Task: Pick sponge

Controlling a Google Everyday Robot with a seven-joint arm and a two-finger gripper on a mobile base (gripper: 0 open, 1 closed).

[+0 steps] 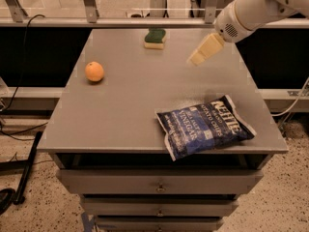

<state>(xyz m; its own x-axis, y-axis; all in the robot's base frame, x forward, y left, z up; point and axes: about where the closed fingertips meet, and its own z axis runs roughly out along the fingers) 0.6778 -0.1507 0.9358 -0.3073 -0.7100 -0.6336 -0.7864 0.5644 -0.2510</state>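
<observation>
The sponge (155,37), a small block with a dark green top over pale yellow foam, lies flat near the far edge of the grey table (130,105), a little left of its middle. My gripper (203,50) hangs above the table's far right part, to the right of the sponge and apart from it. It comes in from the upper right on a white arm (251,8). It holds nothing.
An orange (94,71) sits on the left part of the table. A blue chip bag (203,126) lies at the front right, near the edge. Drawers are under the table front. A metal rail runs behind the far edge.
</observation>
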